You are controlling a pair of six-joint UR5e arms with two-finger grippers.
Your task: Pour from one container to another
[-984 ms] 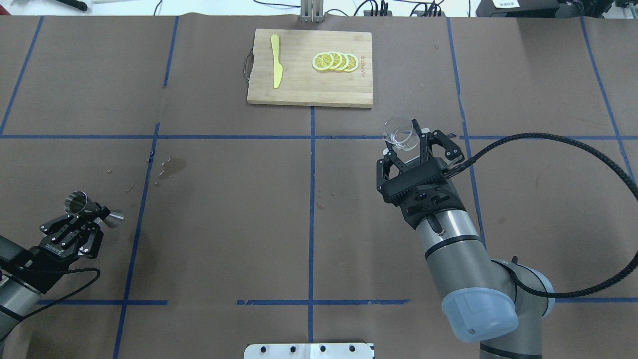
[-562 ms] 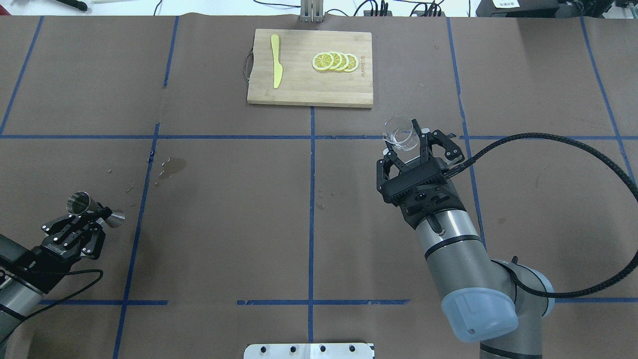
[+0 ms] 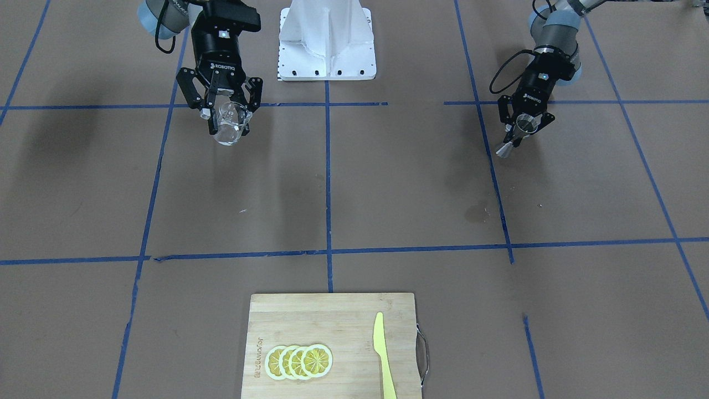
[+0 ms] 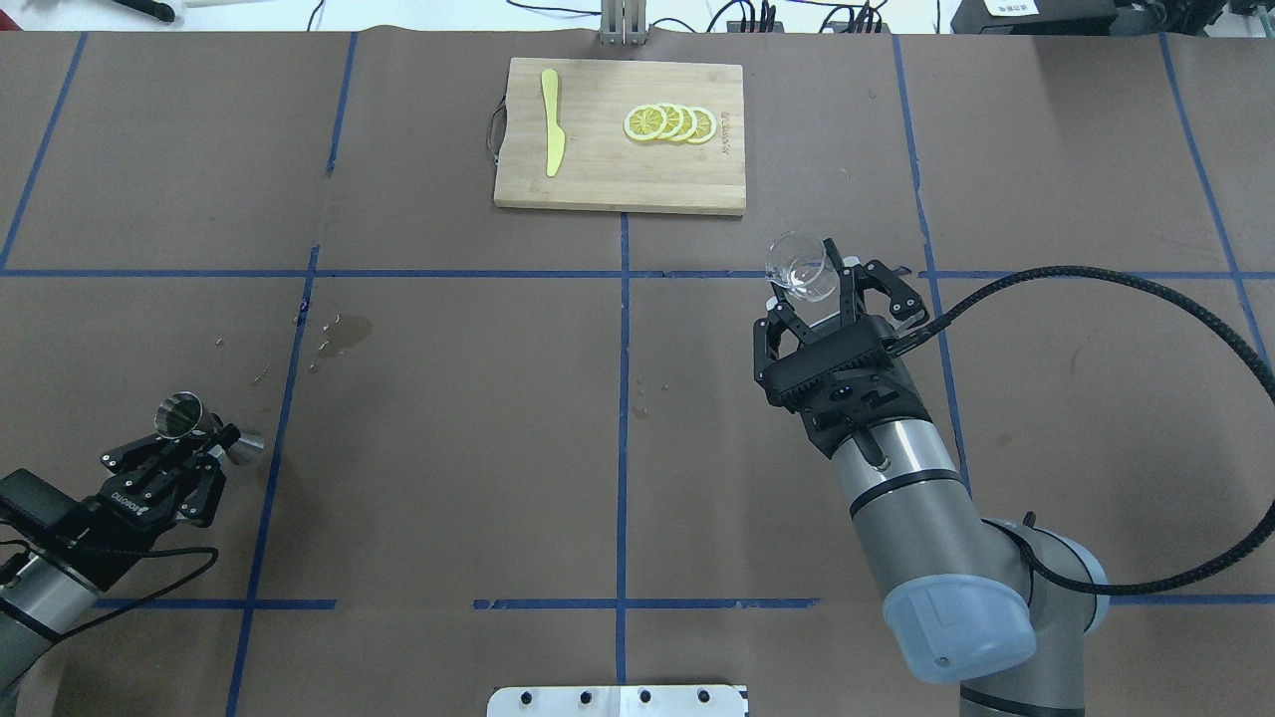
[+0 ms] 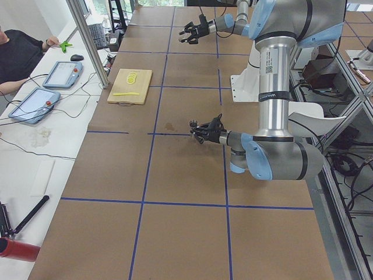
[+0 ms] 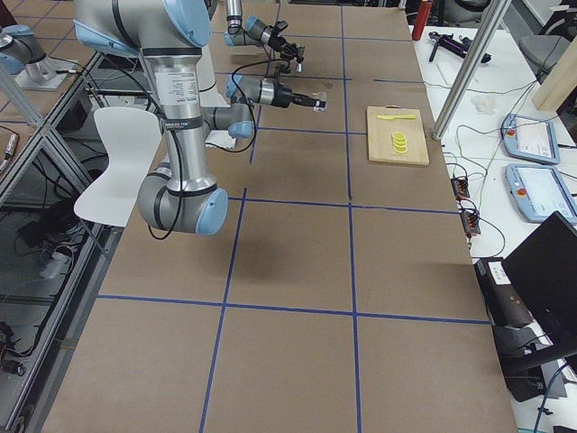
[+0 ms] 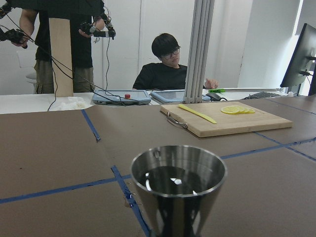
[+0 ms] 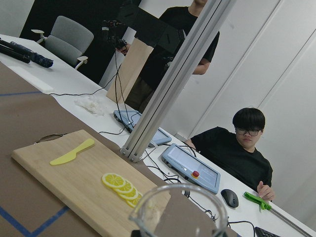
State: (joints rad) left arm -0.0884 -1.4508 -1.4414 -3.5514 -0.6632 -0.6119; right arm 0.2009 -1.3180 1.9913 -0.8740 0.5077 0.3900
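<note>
My left end effector (image 4: pixel 211 436) is closed around the narrow waist of the small grey stainless-steel hourglass-shaped jigger (image 4: pixel 179 416). I hold it at the near left of the brown paper-covered tabletop (image 4: pixel 448 448), just left of a blue tape line (image 4: pixel 269 498), with one open mouth facing upward. My right end effector (image 4: pixel 819 284) is clamped on the small clear transparent cup with a side handle (image 4: pixel 800 267). The cup is right of the centre line, well apart from the jigger. At the far edge lies a bamboo cutting board (image 4: pixel 608 179) bearing yellow lemon slices (image 4: pixel 669 122) and a yellow plastic knife (image 4: pixel 551 124).
</note>
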